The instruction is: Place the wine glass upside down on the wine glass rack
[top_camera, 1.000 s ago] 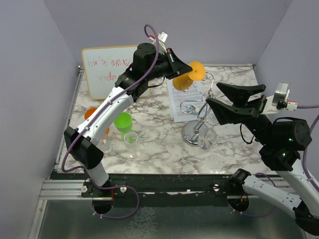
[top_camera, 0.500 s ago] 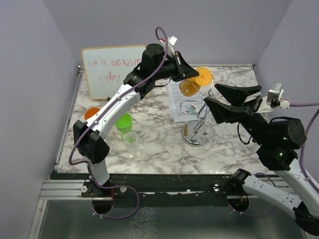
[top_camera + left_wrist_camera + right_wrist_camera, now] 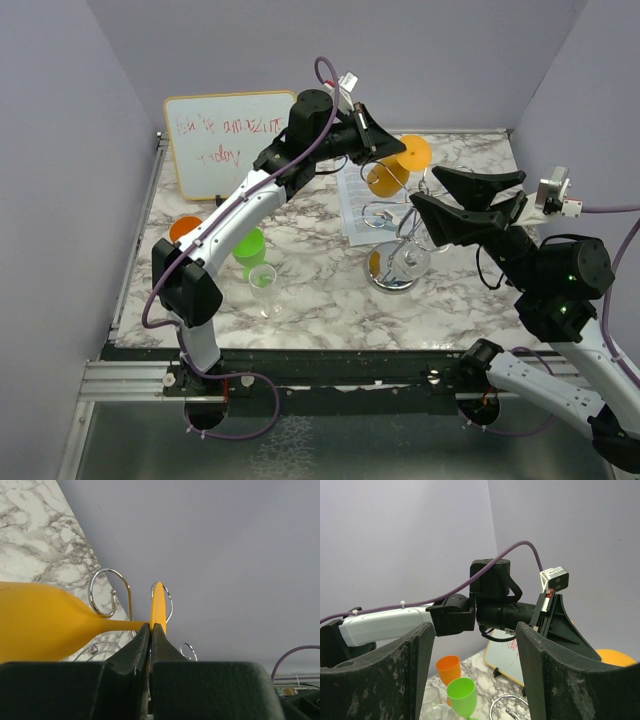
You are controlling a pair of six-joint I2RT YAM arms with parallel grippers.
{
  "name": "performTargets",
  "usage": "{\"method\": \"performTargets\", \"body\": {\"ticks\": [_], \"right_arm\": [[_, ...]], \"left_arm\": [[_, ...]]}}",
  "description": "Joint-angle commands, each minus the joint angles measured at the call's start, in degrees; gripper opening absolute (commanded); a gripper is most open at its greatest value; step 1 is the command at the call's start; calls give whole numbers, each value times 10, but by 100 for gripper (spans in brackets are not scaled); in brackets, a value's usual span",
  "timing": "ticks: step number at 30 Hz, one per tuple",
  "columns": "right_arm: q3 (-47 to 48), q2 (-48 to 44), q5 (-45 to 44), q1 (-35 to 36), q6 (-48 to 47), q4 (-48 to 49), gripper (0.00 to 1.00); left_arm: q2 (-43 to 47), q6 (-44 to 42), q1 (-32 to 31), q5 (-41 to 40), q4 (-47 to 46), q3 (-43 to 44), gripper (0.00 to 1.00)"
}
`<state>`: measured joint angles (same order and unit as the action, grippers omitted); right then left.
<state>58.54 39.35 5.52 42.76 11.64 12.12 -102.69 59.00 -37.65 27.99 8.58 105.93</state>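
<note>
My left gripper (image 3: 392, 152) is shut on the flat foot (image 3: 414, 151) of a yellow-orange wine glass (image 3: 385, 178). It holds the glass tilted, bowl lowest, over the curled top arms of the chrome wine glass rack (image 3: 398, 216). The rack's mirrored base (image 3: 394, 272) stands on the marble table. In the left wrist view the left gripper (image 3: 151, 626) pinches the foot (image 3: 158, 605) edge-on. The bowl (image 3: 40, 622) lies to the left, beside the rack's spiral arms (image 3: 107, 592). My right gripper (image 3: 440, 195) is open and empty just right of the rack; it also shows in the right wrist view (image 3: 476, 630).
A whiteboard (image 3: 225, 140) stands at the back left. A paper sheet (image 3: 355, 205) lies behind the rack. A green glass (image 3: 247, 245), an orange glass (image 3: 184, 228) and two clear glasses (image 3: 263, 281) stand at the left. Walls close in on three sides.
My left arm has carried the yellow-orange glass to the right, over the rack's top arms. My right gripper shifted slightly and stays open.
</note>
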Motion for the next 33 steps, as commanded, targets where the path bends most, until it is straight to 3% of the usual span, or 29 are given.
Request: {"method": "performTargets", "body": {"ticks": [1,17,33], "right_arm": [[-3,-5,-16,3,9,-6,70],[-13,-13,-19,3,18,-1,70],[-15,-15,-17,3,26,0,71]], "left_arm": [[-14,25,-8,21,-48,1,0],[-37,42,-11,12,-77,7,0],[-47,-15,-12,-95,1,67,0]]}}
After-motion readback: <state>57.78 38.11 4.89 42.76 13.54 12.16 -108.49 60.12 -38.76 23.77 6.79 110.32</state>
